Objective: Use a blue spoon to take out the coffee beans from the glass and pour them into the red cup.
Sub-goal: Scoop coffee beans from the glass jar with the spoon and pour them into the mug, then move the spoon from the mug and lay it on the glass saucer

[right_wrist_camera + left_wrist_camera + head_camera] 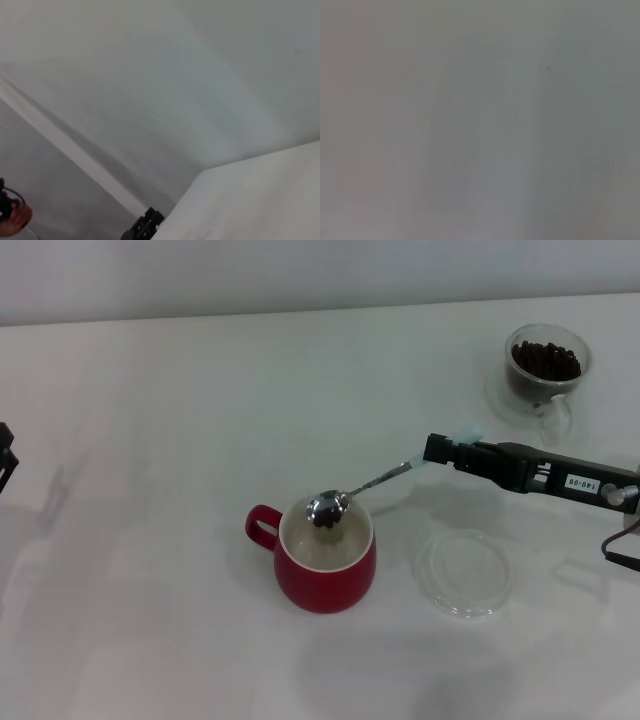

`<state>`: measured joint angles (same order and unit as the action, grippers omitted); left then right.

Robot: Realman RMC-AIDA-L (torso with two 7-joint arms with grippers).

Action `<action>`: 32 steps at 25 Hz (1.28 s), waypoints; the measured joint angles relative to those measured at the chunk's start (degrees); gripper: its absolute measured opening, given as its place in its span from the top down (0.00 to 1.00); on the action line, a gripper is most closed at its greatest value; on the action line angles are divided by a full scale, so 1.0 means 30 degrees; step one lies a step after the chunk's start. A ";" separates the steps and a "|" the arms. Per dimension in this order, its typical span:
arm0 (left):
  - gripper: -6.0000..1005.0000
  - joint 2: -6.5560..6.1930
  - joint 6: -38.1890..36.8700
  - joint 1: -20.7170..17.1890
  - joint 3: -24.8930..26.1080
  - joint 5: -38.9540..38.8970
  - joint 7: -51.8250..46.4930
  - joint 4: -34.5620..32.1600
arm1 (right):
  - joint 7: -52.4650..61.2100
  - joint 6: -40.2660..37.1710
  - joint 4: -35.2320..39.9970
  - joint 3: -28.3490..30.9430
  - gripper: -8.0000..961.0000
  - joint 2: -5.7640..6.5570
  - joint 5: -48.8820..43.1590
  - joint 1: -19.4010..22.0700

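In the head view the red cup (pixel 330 565) stands near the table's middle, handle to the left. My right gripper (pixel 440 450) reaches in from the right, shut on the pale handle of the blue spoon (pixel 365 487). The spoon's metal bowl hangs over the cup's mouth with a few coffee beans (pixel 325 519) at it. The glass (pixel 545 368) with more dark beans stands at the far right. My left gripper (pixel 5 455) is parked at the left edge.
A flat clear glass dish (pixel 465 573) lies right of the red cup, below my right arm. The left wrist view shows only bare wall. In the right wrist view there are the white table and wall, plus a dark fixture at the bottom.
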<state>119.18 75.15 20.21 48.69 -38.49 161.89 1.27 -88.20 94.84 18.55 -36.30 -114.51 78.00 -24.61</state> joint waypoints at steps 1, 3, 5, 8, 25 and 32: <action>0.23 0.0000 0.0000 0.0009 0.0000 0.0000 0.0000 -0.0005 | -0.0224 0.0065 0.0000 -0.0008 0.76 -0.0001 -0.0023 0.0000; 0.23 0.0000 0.0001 0.0009 0.0001 -0.0001 0.0001 -0.0007 | -0.0744 0.0205 0.0001 -0.0009 0.76 -0.0004 -0.0078 0.0001; 0.23 0.0000 0.0001 0.0008 0.0000 0.0000 0.0001 -0.0012 | -0.1283 0.0360 0.0000 -0.0010 0.76 -0.0005 -0.0100 0.0003; 0.23 0.0000 0.0000 0.0004 0.0000 0.0000 0.0000 -0.0016 | -0.1865 0.0446 0.0000 -0.0033 0.75 -0.0021 -0.0124 0.0022; 0.23 0.0000 0.0001 0.0040 0.0000 -0.0001 0.0000 0.0001 | -0.0970 0.0418 -0.0060 0.0228 0.75 0.0167 0.0333 -0.0050; 0.23 0.0002 0.0001 0.0129 0.0000 -0.0001 0.0000 -0.0027 | 0.2329 0.0517 -0.0110 0.0814 0.75 0.0808 0.1345 0.0241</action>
<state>119.18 75.15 20.60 48.69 -38.50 161.89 1.19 -81.21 96.39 18.21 -33.86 -112.08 82.04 -23.89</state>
